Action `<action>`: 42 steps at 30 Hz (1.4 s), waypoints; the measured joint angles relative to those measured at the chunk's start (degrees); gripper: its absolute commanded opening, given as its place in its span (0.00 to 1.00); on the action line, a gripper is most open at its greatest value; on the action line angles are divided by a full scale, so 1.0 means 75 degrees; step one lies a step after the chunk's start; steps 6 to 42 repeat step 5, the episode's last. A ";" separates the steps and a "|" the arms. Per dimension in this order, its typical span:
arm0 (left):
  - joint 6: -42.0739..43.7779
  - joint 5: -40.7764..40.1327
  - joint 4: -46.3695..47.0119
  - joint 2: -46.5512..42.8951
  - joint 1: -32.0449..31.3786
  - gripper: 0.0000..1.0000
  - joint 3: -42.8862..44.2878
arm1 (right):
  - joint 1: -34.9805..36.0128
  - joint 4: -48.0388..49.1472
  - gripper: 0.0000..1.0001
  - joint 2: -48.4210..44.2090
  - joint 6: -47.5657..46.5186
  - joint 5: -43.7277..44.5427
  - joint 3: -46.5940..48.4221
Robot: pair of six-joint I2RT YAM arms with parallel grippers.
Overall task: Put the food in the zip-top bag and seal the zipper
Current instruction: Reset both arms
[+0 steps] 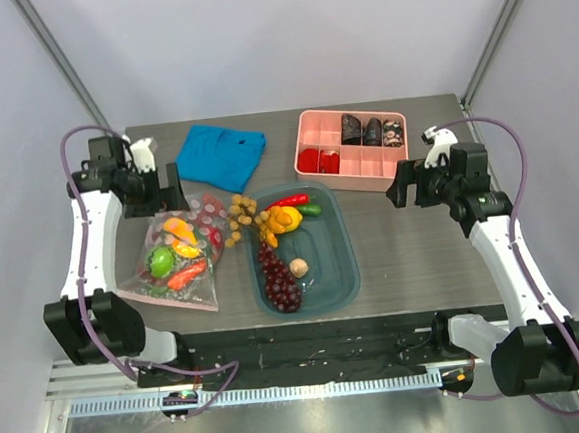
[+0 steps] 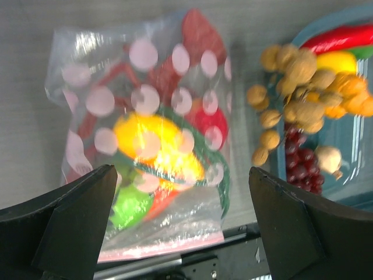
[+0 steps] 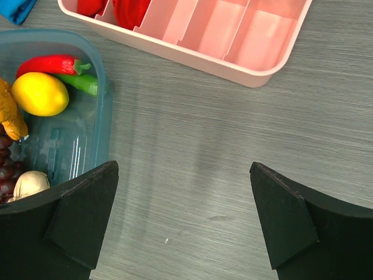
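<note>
The zip-top bag (image 1: 173,261) lies flat on the left of the table, its pink zipper (image 1: 166,298) at the near edge. I cannot tell whether the zipper is sealed. Through the dotted plastic (image 2: 145,76) show yellow food (image 2: 151,140), a green piece (image 2: 131,207) and a red piece (image 2: 201,35). My left gripper (image 1: 172,194) hovers open above the bag's far end, touching nothing; the zipper (image 2: 169,248) shows between its fingers. My right gripper (image 1: 400,188) stands open over bare table (image 3: 183,192), holding nothing.
A teal tub (image 1: 343,262) right of the bag holds a lemon (image 3: 39,93), red chilli (image 3: 49,63), grapes (image 1: 280,282) and garlic (image 1: 300,267). A brown nut bunch (image 2: 297,81) spills over its left rim. A pink divided tray (image 1: 367,180) and blue cloth (image 1: 221,154) lie behind.
</note>
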 measured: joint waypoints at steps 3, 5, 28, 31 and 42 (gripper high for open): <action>0.0058 -0.0245 0.0044 -0.0440 -0.0079 1.00 -0.0702 | 0.0000 0.0003 1.00 0.0029 0.0023 0.0064 0.0000; 0.0143 -0.0475 0.0044 -0.0618 -0.0184 1.00 -0.0836 | -0.0006 0.0003 1.00 0.0099 0.0029 0.0070 0.0009; 0.0143 -0.0475 0.0044 -0.0618 -0.0184 1.00 -0.0836 | -0.0006 0.0003 1.00 0.0099 0.0029 0.0070 0.0009; 0.0143 -0.0475 0.0044 -0.0618 -0.0184 1.00 -0.0836 | -0.0006 0.0003 1.00 0.0099 0.0029 0.0070 0.0009; 0.0143 -0.0475 0.0044 -0.0618 -0.0184 1.00 -0.0836 | -0.0006 0.0003 1.00 0.0099 0.0029 0.0070 0.0009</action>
